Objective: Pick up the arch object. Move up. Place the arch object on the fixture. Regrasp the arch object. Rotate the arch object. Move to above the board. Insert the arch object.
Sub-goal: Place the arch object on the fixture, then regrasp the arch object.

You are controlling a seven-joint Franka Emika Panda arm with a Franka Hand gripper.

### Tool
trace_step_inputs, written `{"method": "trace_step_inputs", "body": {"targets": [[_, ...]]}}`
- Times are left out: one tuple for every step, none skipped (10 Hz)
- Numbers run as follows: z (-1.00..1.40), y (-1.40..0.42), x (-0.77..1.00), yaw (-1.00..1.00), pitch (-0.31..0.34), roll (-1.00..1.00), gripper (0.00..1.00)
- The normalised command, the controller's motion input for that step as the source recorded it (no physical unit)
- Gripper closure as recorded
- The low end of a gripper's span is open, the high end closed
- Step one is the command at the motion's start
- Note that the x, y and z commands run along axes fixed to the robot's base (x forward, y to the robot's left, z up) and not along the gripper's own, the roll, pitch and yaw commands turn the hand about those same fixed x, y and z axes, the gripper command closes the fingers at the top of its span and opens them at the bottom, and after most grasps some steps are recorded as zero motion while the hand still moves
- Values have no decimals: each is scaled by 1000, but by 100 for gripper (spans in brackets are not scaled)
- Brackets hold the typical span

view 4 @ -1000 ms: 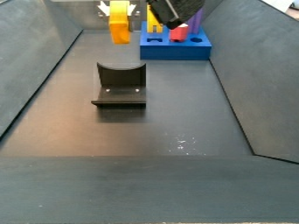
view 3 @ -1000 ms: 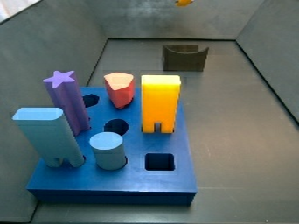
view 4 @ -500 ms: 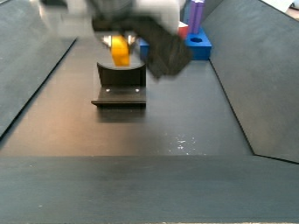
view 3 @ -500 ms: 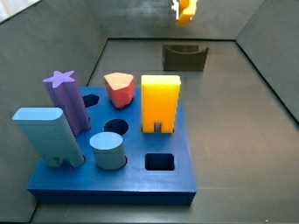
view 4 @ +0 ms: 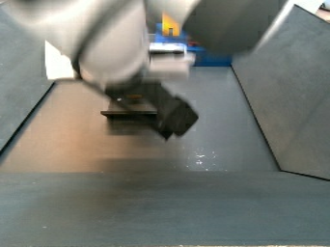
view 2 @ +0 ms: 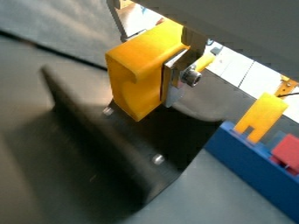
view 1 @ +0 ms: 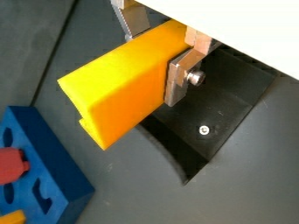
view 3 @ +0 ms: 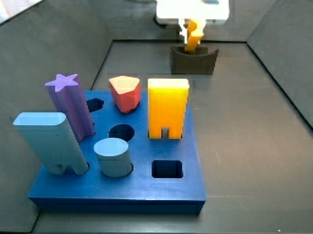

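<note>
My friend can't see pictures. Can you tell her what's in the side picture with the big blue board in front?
At the back, the robot's gripper holds a slim orange-yellow arch object just above a small dark fixture. In front, a blue board holds coloured pegs.

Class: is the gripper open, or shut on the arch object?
Shut on it. In both wrist views the gripper clamps the arch object between its silver fingers, above the fixture.

Even, dim light; arm [view 4: 129, 58] heavily motion-blurred in a side view, wrist views sharp.
</note>
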Motion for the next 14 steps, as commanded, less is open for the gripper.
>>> {"method": "trace_step_inputs", "body": {"targets": [[-599, 78, 144, -111, 40, -230, 100], [-405, 68, 112, -109, 26, -187, 100], [-217, 63, 95, -105, 11, -175, 100], [0, 0, 0, 0, 0, 0, 0], [1000, 0, 0, -16, -43, -11, 0], [1000, 2, -6, -9, -39, -7, 0], [1000, 2, -28, 13, -19, 19, 0], [1000, -2, -31, 23, -7, 32, 0], [1000, -4, -33, 32, 19, 52, 0], [940, -3, -41, 33, 38, 54, 0], [777, 0, -39, 28, 55, 51, 0], [550, 0, -33, 17, 74, 51, 0], [381, 1, -29, 7, 83, 52, 0], [206, 0, -31, -7, 88, 53, 0]]}}
